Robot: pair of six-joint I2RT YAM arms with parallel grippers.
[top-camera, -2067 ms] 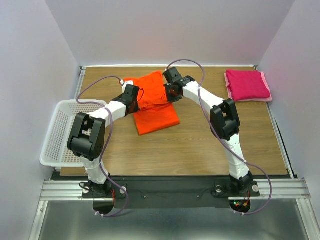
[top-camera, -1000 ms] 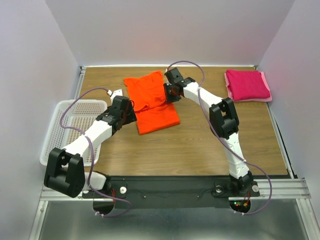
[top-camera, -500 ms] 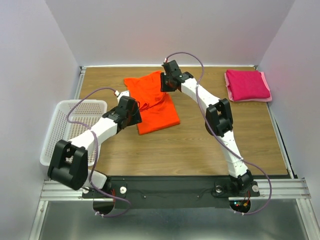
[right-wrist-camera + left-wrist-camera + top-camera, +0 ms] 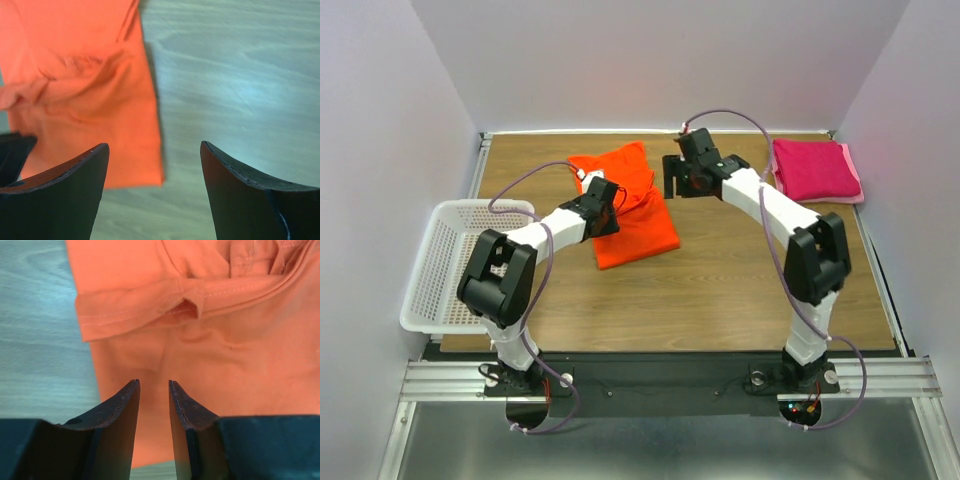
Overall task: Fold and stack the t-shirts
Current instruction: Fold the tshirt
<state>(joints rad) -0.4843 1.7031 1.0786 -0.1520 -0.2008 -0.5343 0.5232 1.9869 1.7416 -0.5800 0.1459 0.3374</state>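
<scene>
The orange t-shirt [image 4: 638,232] lies partly folded on the table left of centre, with a sleeve hem [image 4: 150,307] bunched across its upper part. My left gripper [image 4: 610,198] hovers over its left side. In the left wrist view, the left gripper [image 4: 153,383] shows a narrow gap between its jaws, with nothing in it and cloth below. My right gripper [image 4: 670,180] hangs just right of the shirt. In the right wrist view, the right gripper [image 4: 154,145] is wide open and empty over the shirt's right edge [image 4: 150,100] and bare wood. The magenta t-shirt [image 4: 813,170] lies folded at the back right.
A white lattice basket [image 4: 445,265] sits at the table's left edge beside the left arm. The grey walls close in the back and both sides. Bare wood [image 4: 720,290] stretches between the orange shirt and the near edge.
My right gripper has opened, let go of the orange shirt and moved right off it. My left gripper has opened a little and moved onto the shirt's left side.
</scene>
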